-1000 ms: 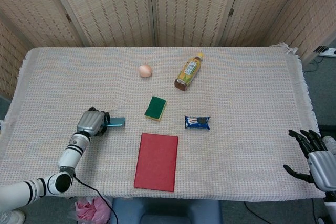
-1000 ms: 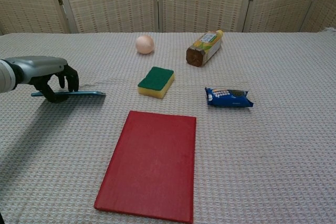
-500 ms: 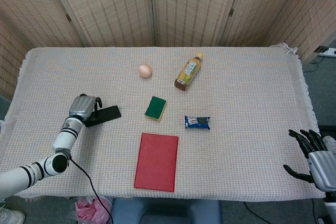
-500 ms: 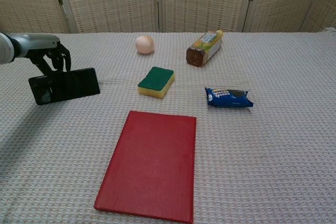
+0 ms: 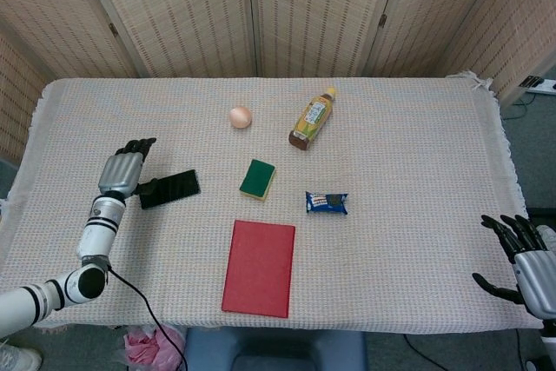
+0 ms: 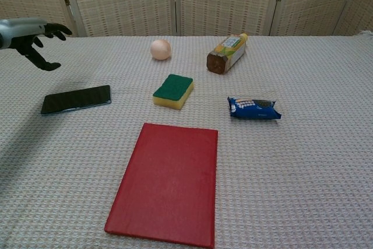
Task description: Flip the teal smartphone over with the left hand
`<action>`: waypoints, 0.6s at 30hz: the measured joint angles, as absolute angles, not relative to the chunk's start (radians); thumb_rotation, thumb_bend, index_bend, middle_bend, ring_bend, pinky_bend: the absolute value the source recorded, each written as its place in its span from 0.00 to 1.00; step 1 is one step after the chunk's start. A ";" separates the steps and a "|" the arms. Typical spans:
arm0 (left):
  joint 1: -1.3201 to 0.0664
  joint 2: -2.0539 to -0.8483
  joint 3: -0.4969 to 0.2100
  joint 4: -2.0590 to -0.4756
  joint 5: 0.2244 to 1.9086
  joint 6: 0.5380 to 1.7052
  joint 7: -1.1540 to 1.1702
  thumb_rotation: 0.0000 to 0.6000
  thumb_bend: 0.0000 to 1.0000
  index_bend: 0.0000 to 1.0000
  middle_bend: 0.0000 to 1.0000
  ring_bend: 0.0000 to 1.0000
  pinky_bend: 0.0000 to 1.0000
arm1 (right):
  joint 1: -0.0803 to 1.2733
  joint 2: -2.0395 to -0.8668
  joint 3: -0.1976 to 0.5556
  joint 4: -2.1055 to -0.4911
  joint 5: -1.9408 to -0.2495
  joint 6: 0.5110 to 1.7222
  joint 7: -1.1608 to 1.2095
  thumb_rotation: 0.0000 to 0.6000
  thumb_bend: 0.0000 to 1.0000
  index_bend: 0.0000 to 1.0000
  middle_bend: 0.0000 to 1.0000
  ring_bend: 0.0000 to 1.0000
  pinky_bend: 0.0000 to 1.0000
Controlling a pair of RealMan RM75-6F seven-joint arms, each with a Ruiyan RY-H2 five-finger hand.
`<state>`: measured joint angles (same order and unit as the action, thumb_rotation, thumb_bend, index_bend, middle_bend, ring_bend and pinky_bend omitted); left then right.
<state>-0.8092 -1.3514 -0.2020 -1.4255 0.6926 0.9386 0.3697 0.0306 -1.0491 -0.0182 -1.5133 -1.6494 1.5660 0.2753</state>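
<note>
left hand (image 5: 122,168) fingers apart, empty | smartphone (image 5: 169,188) flat, dark side up

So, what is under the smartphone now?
Only the woven tablecloth. The smartphone lies flat, dark screen up; its teal back is hidden. The left hand is raised, not touching.

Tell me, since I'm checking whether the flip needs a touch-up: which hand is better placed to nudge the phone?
Left. The left hand hovers open just above and behind the smartphone, which lies flat, dark screen up. The right hand hangs open off the table's far right edge.
</note>
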 measured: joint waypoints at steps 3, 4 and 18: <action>-0.746 -1.333 -0.186 -1.496 0.771 1.054 0.342 1.00 0.33 0.09 0.12 0.08 0.19 | 0.035 -1.049 -0.017 -1.508 -1.656 1.567 0.276 1.00 0.10 0.11 0.22 0.12 0.09; -0.717 -1.325 -0.178 -1.523 0.803 1.100 0.329 1.00 0.32 0.10 0.12 0.08 0.19 | 0.038 -1.049 -0.016 -1.507 -1.659 1.565 0.277 1.00 0.10 0.11 0.22 0.12 0.09; -0.353 -1.270 -0.011 -1.639 1.147 1.543 0.217 1.00 0.32 0.13 0.12 0.08 0.19 | 0.076 -1.057 -0.016 -1.506 -1.696 1.543 0.295 1.00 0.11 0.11 0.20 0.12 0.09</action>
